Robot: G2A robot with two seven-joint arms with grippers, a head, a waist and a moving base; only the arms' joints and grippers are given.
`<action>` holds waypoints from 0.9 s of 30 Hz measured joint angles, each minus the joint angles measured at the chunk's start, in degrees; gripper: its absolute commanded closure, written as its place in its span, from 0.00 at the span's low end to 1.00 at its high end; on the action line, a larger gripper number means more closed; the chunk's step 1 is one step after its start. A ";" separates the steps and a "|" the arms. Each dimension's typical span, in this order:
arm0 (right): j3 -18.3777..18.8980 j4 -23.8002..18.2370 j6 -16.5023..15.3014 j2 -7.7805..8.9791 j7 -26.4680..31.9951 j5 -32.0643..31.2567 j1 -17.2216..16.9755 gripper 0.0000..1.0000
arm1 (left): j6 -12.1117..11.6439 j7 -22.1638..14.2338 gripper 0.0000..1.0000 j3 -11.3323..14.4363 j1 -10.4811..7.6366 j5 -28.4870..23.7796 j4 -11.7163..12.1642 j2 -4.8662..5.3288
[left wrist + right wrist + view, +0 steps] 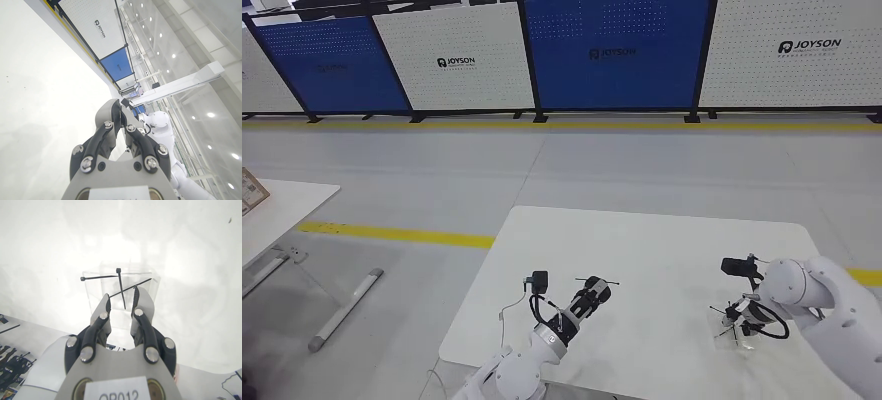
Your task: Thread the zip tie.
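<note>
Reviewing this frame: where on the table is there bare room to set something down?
Widest bare patch: the far half of the table, away from the robot. A narrower bare strip lies between the left pincer, shut on a zip tie, and the open right pincer. Crowded: around the clear box with loose ties under the right pincer.

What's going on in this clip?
The left gripper is shut on a black zip tie, holding it out over the white table. The right gripper is open just above a clear box, where three loose zip ties lie crossed on top. No tie looks threaded yet.
</note>
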 measured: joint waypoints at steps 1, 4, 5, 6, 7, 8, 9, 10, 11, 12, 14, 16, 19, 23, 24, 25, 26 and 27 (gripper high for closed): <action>-0.31 0.33 0.00 -0.13 0.00 0.11 0.25 0.73 | 0.00 0.00 1.00 0.00 0.00 0.00 0.00 0.00; -1.42 1.48 0.00 -0.56 0.00 0.39 1.08 0.75 | 0.00 0.00 1.00 0.00 0.00 0.00 0.00 0.00; -1.86 1.93 0.00 -0.74 0.00 0.44 1.42 0.76 | 0.00 0.00 1.00 0.00 0.00 0.00 0.00 0.00; -2.17 2.22 0.00 -0.88 0.00 0.49 1.66 0.76 | 0.00 0.00 1.00 0.00 0.00 0.00 0.00 0.00; -2.56 2.57 0.00 -1.06 0.00 0.58 1.95 0.77 | 0.00 0.00 1.00 0.00 0.00 0.00 0.00 0.00; -2.84 2.81 0.00 -1.18 0.00 0.65 2.15 0.78 | 0.00 0.00 1.00 0.00 0.00 0.00 0.00 0.00; -3.11 3.05 0.00 -1.29 0.00 0.71 2.34 0.78 | 0.00 0.00 1.00 0.00 0.00 0.00 0.00 0.00; -3.47 3.37 0.00 -1.44 0.00 0.77 2.58 0.80 | 0.00 0.00 1.00 0.00 0.00 0.00 0.00 0.00; -3.73 3.61 0.00 -1.55 0.00 0.81 2.76 0.82 | 0.00 0.00 1.00 0.00 0.00 0.00 0.00 0.00; -3.99 3.84 0.00 -1.65 0.00 0.87 2.93 0.83 | 0.00 0.00 1.00 0.00 0.00 0.00 0.00 0.00; -4.51 4.37 0.00 -1.86 0.00 1.03 3.32 0.85 | 0.00 0.00 1.00 0.00 0.00 0.00 0.00 0.00; -4.88 4.81 0.00 -2.03 0.00 1.14 3.62 0.86 | 0.00 0.00 1.00 0.00 0.00 0.00 0.00 0.00; -5.38 5.51 0.00 -2.28 0.00 1.32 4.07 1.00 | 0.00 0.00 1.00 0.00 0.00 0.00 0.00 0.00; -5.88 6.19 0.00 -2.53 0.00 1.48 4.49 1.00 | 0.00 0.00 1.00 0.00 0.00 0.00 0.00 0.00; -5.96 6.27 0.00 -2.56 0.00 1.48 4.54 1.00 | 0.00 0.00 1.00 0.00 0.00 0.00 0.00 0.00; -6.03 6.33 0.00 -2.58 0.00 1.48 4.59 1.00 | 0.00 0.00 1.00 0.00 0.00 0.00 0.00 0.00; -6.06 6.34 0.00 -2.59 0.00 1.48 4.62 1.00 | 0.00 0.00 1.00 0.00 0.00 0.00 0.00 0.00; -6.08 6.33 0.00 -2.58 0.00 1.47 4.64 1.00 | 0.00 0.00 1.00 0.00 0.00 0.00 0.00 0.00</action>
